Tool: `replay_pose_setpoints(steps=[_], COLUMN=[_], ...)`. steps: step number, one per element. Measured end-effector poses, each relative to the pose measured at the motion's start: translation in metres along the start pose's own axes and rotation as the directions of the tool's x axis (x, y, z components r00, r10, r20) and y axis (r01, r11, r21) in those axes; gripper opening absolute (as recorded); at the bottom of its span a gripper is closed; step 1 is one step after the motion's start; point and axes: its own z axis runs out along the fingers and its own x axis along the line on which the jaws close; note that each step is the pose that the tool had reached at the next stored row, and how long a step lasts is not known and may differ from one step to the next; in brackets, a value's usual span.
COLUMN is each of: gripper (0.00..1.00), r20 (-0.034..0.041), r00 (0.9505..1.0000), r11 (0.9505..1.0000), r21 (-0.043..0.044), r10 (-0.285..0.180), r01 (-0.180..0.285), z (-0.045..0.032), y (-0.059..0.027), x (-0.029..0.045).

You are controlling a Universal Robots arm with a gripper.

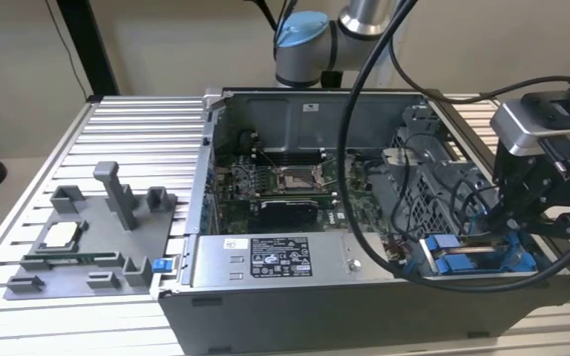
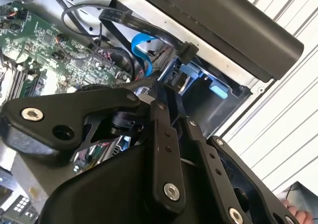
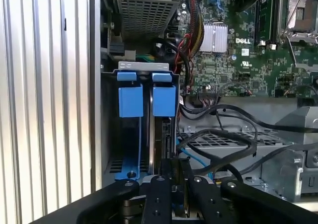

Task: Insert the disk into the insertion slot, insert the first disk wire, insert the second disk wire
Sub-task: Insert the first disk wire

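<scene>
The disk [image 3: 161, 139] stands on edge in the insertion slot [image 3: 107, 134], a grey bay at the case's corner. Its blue carrier tab [image 3: 164, 101] points toward the power supply, and a second blue tab [image 3: 130, 101] sits beside it. My gripper [image 3: 178, 172] is at the disk's other end, fingers close together and shut on a disk wire's connector. In the exterior view the gripper [image 1: 516, 228] hangs over the bay, where the disk [image 1: 483, 252] lies between blue rails. Loose black disk wires [image 3: 223, 137] run over the cage beside the bay. One connector [image 2: 188, 50] hangs free.
The grey labelled power-supply box [image 1: 265, 259] fills the case's front. The motherboard [image 1: 285, 185] lies behind it. A perforated metal cage [image 1: 433, 178] borders the bay. A grey fixture plate [image 1: 77, 245] with posts rests on the slatted table [image 1: 127, 126] at the exterior view's left.
</scene>
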Motion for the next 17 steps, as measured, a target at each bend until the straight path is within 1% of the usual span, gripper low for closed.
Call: replay_pose_setpoints(steps=[4,17], gripper=[0.0,0.0], r20=[-0.0037,-0.0038], r00=[0.9998,0.9997], r11=[0.9998,0.9997], r21=[0.0026,0.0034], r10=[0.018,0.024], r01=[-0.018,-0.024], z=[0.0021,0.0042], y=[-0.0001,-0.0001], x=[0.0002,0.0013])
